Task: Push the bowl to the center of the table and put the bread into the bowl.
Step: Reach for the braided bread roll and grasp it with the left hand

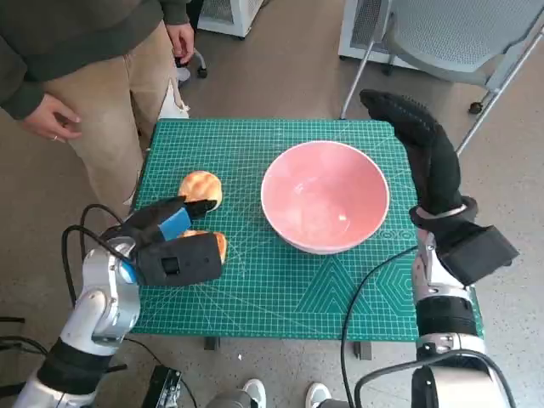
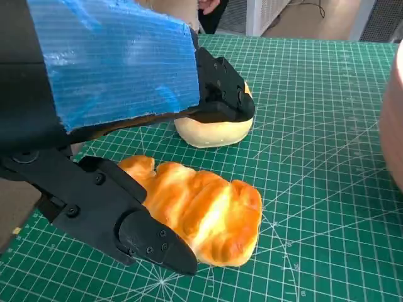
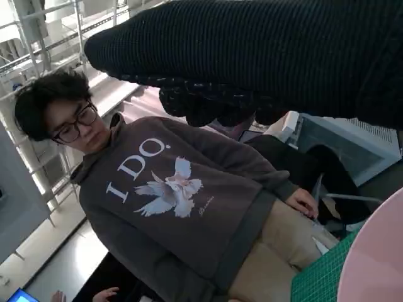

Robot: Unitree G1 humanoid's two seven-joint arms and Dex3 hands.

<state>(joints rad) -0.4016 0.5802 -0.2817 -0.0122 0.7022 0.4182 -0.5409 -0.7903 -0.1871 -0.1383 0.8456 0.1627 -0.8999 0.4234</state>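
An empty pink bowl (image 1: pixel 325 197) stands on the green mat (image 1: pixel 280 293), right of the middle. Its wall shows at the edge of the left wrist view (image 2: pixel 395 119) and of the right wrist view (image 3: pixel 374 261). A golden elongated bread (image 2: pixel 204 211) lies flat on the mat at the left, mostly covered by my left hand (image 1: pixel 174 245) in the head view. One black finger (image 2: pixel 126 223) lies along the bread's side; the other finger (image 2: pixel 220 94) reaches over a round bun (image 1: pixel 201 187) behind it. My gloved right hand (image 1: pixel 422 149) stands stretched beside the bowl's right rim, holding nothing.
A person in tan trousers (image 1: pixel 110 102) stands at the table's far left corner, also filling the right wrist view (image 3: pixel 164 189). A grey chair (image 1: pixel 463 34) is behind the back right corner. Cables hang off the table's front edge by both arms.
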